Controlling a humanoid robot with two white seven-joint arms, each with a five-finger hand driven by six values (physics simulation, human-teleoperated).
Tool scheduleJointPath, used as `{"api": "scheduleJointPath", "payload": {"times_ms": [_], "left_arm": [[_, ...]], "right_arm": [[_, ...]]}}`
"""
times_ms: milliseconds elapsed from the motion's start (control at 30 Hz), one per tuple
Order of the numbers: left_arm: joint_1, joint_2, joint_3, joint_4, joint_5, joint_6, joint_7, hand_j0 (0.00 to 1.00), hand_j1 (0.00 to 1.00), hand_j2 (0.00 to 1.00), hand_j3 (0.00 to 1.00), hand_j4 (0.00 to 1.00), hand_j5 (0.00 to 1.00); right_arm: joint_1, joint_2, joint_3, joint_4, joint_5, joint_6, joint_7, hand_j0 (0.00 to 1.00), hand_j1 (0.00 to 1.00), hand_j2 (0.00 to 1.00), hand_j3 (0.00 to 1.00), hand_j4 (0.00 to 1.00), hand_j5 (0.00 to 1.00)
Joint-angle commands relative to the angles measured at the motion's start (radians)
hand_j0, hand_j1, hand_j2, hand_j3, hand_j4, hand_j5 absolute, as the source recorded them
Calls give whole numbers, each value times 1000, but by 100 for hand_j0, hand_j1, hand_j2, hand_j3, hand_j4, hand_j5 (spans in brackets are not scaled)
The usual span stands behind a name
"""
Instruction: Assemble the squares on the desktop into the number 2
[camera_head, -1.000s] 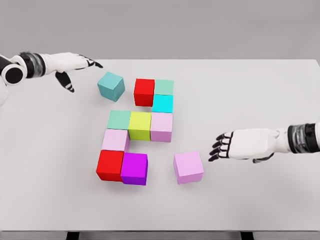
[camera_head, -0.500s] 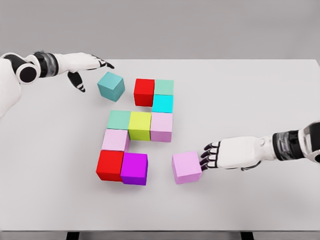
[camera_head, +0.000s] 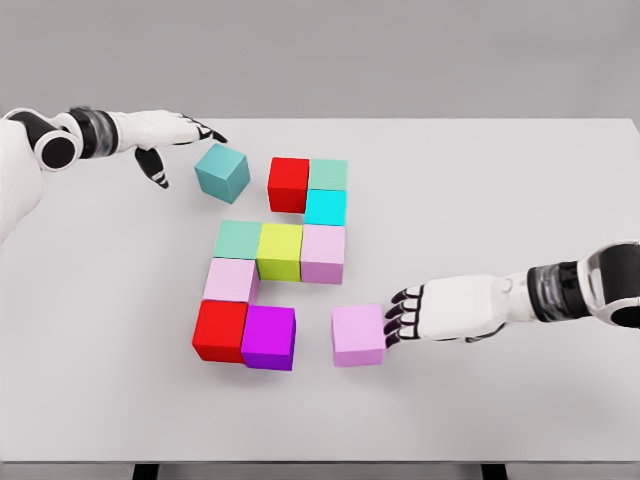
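Right hand (camera_head: 420, 312): enters from right edge; fingers (camera_head: 396, 318) extended and close together, tips pressed flat against right face of pink cube; nothing gripped.
Pink cube (camera_head: 358, 335): pale pink, upright, flat on table; loose, just right of purple cube with a narrow gap between.
Purple cube (camera_head: 268, 337): landmark; bottom row of assembly, touching red cube at its left.
Red cube (camera_head: 220, 330): directly left of purple cube, flush against it.
Pale pink cube (camera_head: 231, 281): above red cube, up-left of purple cube.
Middle row: green cube (camera_head: 239, 240), yellow-green cube (camera_head: 280, 251), lilac cube (camera_head: 323, 253); side by side, touching, above purple cube.
Upper group: cyan cube (camera_head: 325, 207) against lilac cube's far side; mint cube (camera_head: 328, 174) behind it; second red cube (camera_head: 288, 184) left of mint, touching.
Teal cube (camera_head: 222, 172): loose, turned at an angle, far up-left of purple cube, apart from second red cube.
Left hand (camera_head: 170, 132): far up-left of purple cube, beside teal cube; fingers spread and relaxed, index tip near teal cube, contact not discernible; holding nothing.
Table (camera_head: 520, 180): white, plain.
Obstructions: open gap between pink cube and purple cube.
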Motion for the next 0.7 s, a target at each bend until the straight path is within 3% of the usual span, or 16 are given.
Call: {"api": "scheduleJointPath", "payload": {"times_ms": [0, 667], "left_arm": [[0, 2, 4, 0, 5, 2, 0, 100, 100, 100, 100, 100, 100], [12, 22, 7, 4, 5, 2, 0, 100, 100, 100, 100, 100, 100]], "right_arm": [[0, 15, 0, 0, -5, 2, 0, 99, 99, 99, 99, 99, 99], [-11, 18, -8, 1, 22, 2, 0, 99, 99, 99, 99, 99, 99]]}}
